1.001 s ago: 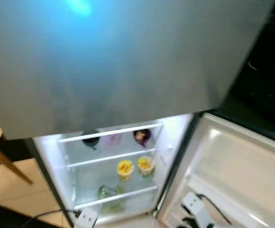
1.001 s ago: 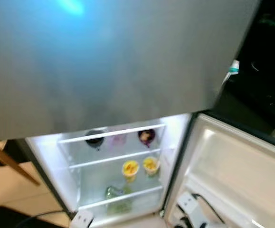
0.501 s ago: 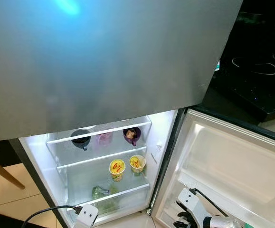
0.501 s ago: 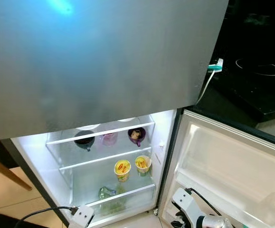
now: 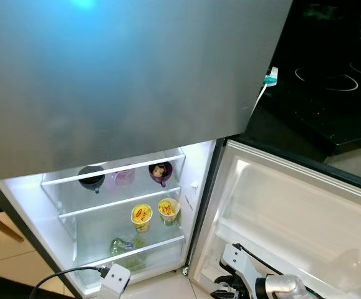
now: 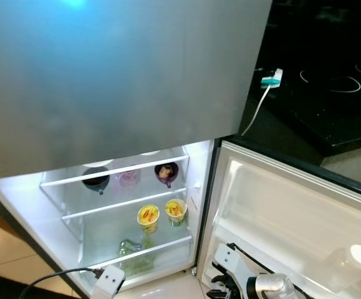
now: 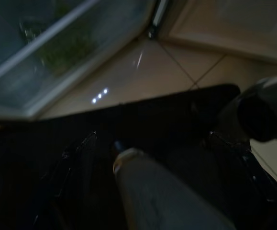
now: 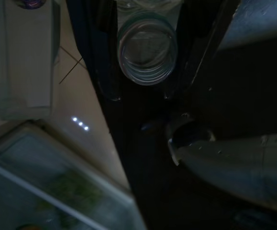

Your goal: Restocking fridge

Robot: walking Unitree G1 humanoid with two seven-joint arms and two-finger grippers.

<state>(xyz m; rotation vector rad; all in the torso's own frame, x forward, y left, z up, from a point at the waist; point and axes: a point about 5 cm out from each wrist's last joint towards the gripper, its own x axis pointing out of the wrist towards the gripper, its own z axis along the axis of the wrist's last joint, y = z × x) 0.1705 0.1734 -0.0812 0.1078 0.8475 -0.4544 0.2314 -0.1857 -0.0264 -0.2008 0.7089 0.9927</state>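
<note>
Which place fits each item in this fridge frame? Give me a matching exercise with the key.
Things:
1. purple cup
2. yellow cups
3. greens
4. white-capped bottle

Places:
A. bottom of the fridge
B. door shelf
C. second shelf from the top
D. third shelf from the top

Pairs: 1-C, 2-D, 3-A, 4-B
</note>
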